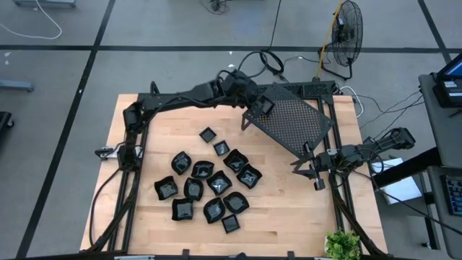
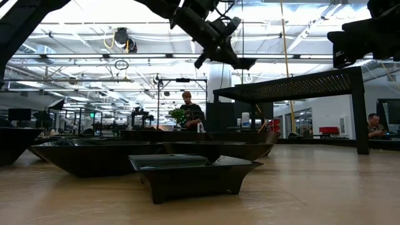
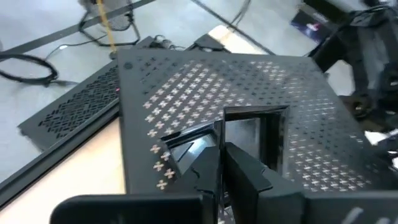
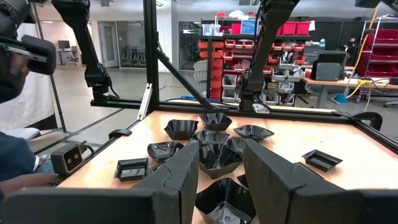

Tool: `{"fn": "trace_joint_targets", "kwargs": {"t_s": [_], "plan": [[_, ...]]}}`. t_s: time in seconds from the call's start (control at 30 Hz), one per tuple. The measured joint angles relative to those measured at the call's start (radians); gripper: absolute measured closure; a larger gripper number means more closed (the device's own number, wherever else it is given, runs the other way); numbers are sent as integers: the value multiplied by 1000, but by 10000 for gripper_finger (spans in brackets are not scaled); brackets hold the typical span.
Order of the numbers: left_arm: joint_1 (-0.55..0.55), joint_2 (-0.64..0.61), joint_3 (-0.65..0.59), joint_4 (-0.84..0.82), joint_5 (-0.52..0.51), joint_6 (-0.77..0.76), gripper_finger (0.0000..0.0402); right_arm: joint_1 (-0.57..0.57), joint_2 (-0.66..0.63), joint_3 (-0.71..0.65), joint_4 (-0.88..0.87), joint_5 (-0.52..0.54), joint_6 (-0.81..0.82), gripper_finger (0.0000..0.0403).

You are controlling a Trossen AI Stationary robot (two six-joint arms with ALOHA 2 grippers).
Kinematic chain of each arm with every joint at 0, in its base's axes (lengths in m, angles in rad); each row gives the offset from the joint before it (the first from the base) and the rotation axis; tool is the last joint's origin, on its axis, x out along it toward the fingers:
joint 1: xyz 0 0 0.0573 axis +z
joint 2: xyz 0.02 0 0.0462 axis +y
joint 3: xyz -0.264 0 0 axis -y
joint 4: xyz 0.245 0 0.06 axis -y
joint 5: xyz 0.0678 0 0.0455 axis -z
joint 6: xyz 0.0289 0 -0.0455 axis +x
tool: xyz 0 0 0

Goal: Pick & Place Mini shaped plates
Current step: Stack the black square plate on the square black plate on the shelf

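Landmark: large black perforated metal rack (image 1: 292,124), standing at the far right of the light wooden tabletop (image 1: 144,224).

Left arm reaches across from the far-left side to the rack's far-left corner. Left gripper (image 1: 264,105) sits just above that corner w/ a small glossy black square dish (image 3: 249,134) in its fingers (image 3: 245,180); fingers clamped on the dish's near rim, seen in left wrist view. Dish hangs over the rack's perforated top; low view shows it held clear above the rack, not touching.

Remaining mini shaped plates (image 1: 209,184): approx. a dozen+ small glossy black dishes, mixed shapes (square, wavy-edged), clustered on the tabletop near-left of the rack, well apart from it. Most touch or nearly touch each other; a few small square ones lie at the cluster's edges, two toward the rack side and one at the near edge (image 1: 230,223).

Right gripper (image 1: 318,178) hovers just beside the rack's near-right corner, at the tabletop's right edge, pointing toward the plate cluster. Its fingers (image 4: 186,174) are apart, w/ nothing between them.

Low view: one shallow square dish (image 2: 190,172) sits closest to cam, others behind it, rack beyond to the right.
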Motion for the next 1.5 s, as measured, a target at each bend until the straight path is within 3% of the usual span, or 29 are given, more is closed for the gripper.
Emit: {"fn": "trace_joint_targets", "kwargs": {"t_s": [0.3, 0.53, 1.3, 1.5], "plan": [[-21, 47, -2, 61, -66, -22, 396, 0, 0, 0, 0, 0, 0, 289], [-18, 56, -2, 52, -146, -21, 369, 0, 1, 0, 0, 0, 0, 289], [-16, 56, -2, 52, -149, -3, 379, 0, 1, 0, 3, 0, 0, 289], [-16, 56, -2, 52, -150, -3, 341, 0, 1, 0, 2, 0, 0, 289]]}}
